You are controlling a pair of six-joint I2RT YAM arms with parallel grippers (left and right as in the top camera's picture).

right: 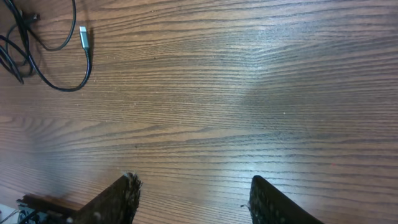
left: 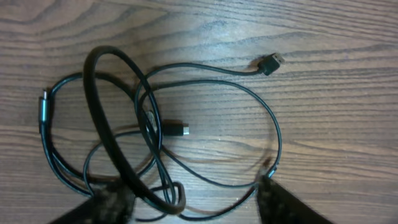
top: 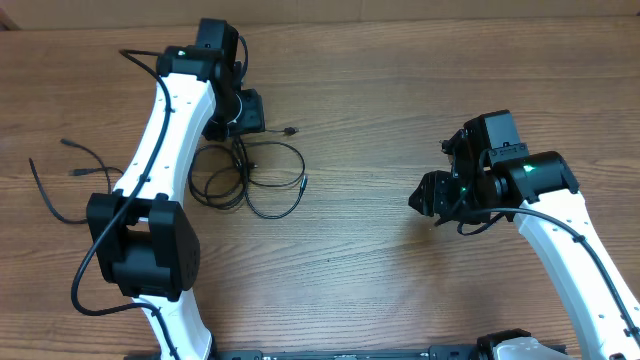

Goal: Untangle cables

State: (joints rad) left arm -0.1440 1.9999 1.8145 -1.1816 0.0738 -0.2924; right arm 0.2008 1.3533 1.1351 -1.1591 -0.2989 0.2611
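My left jaws stand wide directly over the cables [left: 176,129], loops sprawling just ahead between them, while my right jaws, also wide, hang well apart.

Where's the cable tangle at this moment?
In the overhead view, the cables lie on the table's left half, right by the left gripper and left arm, far from the right gripper.

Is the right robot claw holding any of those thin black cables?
No, the right gripper stands open over the bare wooden table, the thin black cables lying apart from it.
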